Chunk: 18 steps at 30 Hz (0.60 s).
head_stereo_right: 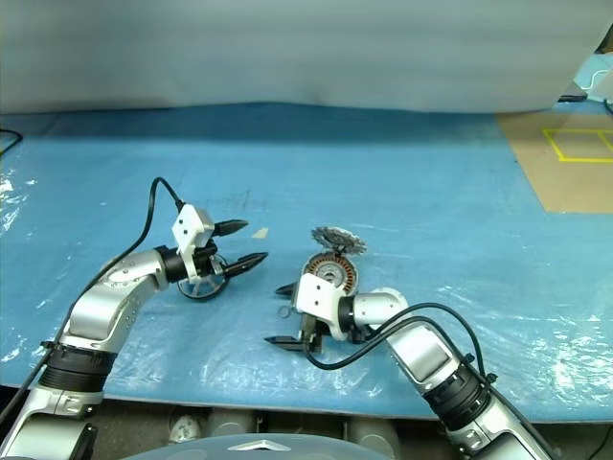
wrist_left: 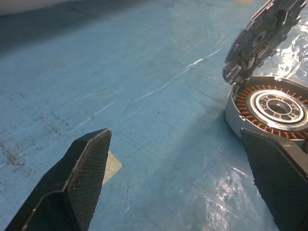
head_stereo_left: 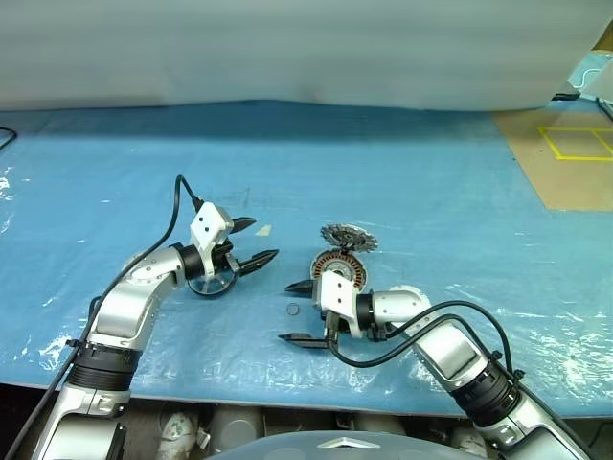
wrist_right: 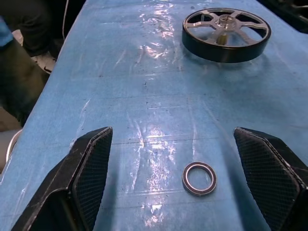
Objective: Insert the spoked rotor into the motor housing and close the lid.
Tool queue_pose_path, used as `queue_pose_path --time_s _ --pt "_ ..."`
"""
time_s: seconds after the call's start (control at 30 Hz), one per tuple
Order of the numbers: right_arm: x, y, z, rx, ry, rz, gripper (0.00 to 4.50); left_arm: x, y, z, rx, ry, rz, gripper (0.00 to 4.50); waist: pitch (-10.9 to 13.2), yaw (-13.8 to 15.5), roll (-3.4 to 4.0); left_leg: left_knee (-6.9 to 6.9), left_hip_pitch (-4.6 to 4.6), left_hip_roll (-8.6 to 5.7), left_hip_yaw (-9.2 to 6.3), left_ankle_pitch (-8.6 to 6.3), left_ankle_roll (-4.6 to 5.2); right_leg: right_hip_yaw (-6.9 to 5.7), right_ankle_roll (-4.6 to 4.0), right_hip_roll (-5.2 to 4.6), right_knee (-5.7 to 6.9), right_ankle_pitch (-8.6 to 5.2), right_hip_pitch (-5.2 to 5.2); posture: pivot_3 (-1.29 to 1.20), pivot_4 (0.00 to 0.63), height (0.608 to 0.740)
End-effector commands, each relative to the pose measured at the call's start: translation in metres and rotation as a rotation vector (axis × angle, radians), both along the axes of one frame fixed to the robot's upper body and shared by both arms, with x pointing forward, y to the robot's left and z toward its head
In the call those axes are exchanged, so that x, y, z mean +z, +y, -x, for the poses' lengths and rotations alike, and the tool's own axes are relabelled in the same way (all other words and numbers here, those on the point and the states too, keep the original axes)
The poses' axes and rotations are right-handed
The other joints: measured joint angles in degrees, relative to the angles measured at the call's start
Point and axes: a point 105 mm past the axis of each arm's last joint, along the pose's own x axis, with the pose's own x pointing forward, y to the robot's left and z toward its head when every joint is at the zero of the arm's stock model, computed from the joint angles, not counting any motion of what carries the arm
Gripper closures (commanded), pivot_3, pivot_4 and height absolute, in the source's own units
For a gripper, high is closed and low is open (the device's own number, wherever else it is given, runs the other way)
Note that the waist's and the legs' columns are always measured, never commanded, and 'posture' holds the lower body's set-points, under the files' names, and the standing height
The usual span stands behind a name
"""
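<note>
The motor housing (head_stereo_left: 335,269) sits on the blue mat with its copper windings showing around a silver hub (wrist_left: 278,107). Its lid (head_stereo_left: 348,237) stands tilted up at the far rim, ribbed face exposed (wrist_left: 262,38). The spoked rotor (head_stereo_left: 212,284) lies flat to the left, partly under my left wrist, and shows whole in the right wrist view (wrist_right: 226,33). My left gripper (head_stereo_left: 265,240) is open and empty, pointing toward the housing. My right gripper (head_stereo_left: 284,312) is open and empty, low over the mat just left of the housing, pointing toward the rotor.
A tiny thin ring (head_stereo_left: 293,310) lies on the mat between my right fingers (wrist_right: 199,178). A small pale tag (head_stereo_left: 262,230) rests near the left fingertips. A brown board with yellow tape (head_stereo_left: 575,153) lies at the far right.
</note>
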Motion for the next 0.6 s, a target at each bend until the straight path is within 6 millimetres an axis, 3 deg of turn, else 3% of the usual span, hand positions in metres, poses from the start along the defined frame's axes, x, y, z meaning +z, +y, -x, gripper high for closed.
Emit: queue_pose_path --time_s 0.03,0.4,0.47,0.6 --pt "-0.005 0.002 -0.004 0.004 -0.003 0.012 0.32 0.007 0.0 0.0 -0.006 -0.042 0.006 0.0 0.0 0.0 0.0 0.04 0.0 0.0 0.0 0.0 0.0 0.0 0.0 0.0 0.03 0.0 0.0 0.0 0.15 0.74" --pt "-0.027 -0.017 -0.003 -0.048 0.097 0.097 0.32 0.001 0.002 0.001 0.0 -0.041 0.009 0.0 -0.02 0.27 -0.03 0.13 0.09 -0.02 -0.01 -0.01 0.02 0.0 0.0 -0.08 0.11 0.0 0.14 0.0 0.15 0.74" --pt "-0.02 -0.018 -0.001 -0.04 0.087 0.068 0.32 0.001 0.002 0.001 0.001 -0.041 0.009 0.0 -0.02 0.3 -0.04 0.13 0.06 -0.04 -0.01 -0.01 0.02 0.0 0.0 -0.11 0.07 0.0 0.15 0.0 0.15 0.74" --pt "0.014 -0.018 -0.006 -0.051 0.074 -0.074 0.32 0.0 0.001 0.001 -0.008 -0.037 0.009 0.0 -0.01 0.12 -0.05 0.12 0.06 -0.01 -0.01 -0.01 0.03 0.0 0.0 -0.08 0.07 0.0 0.12 0.0 0.15 0.74"
